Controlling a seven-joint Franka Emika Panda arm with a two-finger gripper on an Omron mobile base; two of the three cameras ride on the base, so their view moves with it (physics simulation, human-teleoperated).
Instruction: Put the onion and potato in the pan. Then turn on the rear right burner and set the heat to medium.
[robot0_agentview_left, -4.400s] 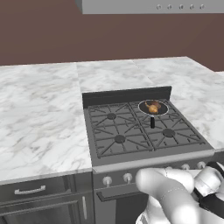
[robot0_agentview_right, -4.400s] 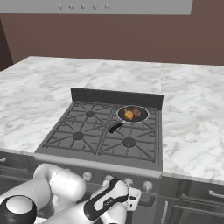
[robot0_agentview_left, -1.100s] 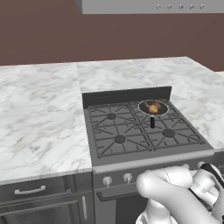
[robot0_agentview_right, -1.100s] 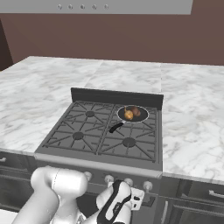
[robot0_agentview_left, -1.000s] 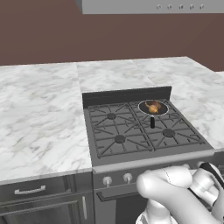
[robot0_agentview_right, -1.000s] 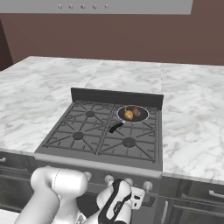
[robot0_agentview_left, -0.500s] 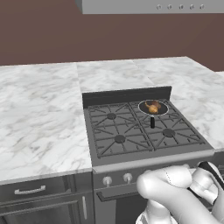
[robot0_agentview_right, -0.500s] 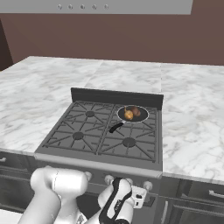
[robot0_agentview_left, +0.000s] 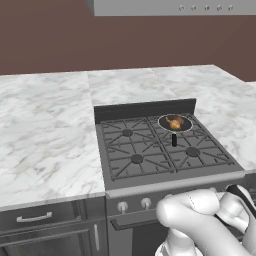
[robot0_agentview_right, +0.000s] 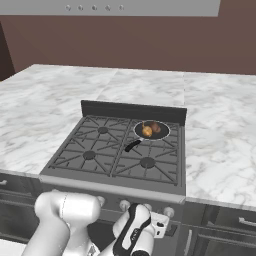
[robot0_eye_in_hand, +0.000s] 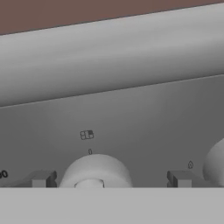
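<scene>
The small dark pan (robot0_agentview_right: 151, 136) (robot0_agentview_left: 186, 121) sits over the rear right burner, whose ring is hidden beneath it. Inside lie the golden-tan onion (robot0_agentview_right: 146, 131) (robot0_agentview_left: 173, 124) and, touching it, the darker potato (robot0_agentview_right: 156, 128). The pan's black handle (robot0_agentview_right: 132, 145) points toward the stove's front. My gripper (robot0_eye_in_hand: 111, 178) is low in front of the stove's control panel and stands open. A round grey knob (robot0_eye_in_hand: 95, 171) lies between its two fingertips (robot0_eye_in_hand: 41, 178), nearer the left one, and I cannot tell whether they touch it.
A second knob (robot0_eye_in_hand: 216, 164) shows at the right edge of the hand view. A row of knobs (robot0_agentview_right: 147, 207) lines the panel. Marble counter (robot0_agentview_left: 45, 135) flanks the stove, a range hood (robot0_agentview_left: 165, 6) hangs above, and three burners (robot0_agentview_right: 90, 155) are bare.
Since the earliest frames the hand has shifted only slightly in front of the knob panel. Over the last second it has hardly moved. The pan and vegetables have stayed put.
</scene>
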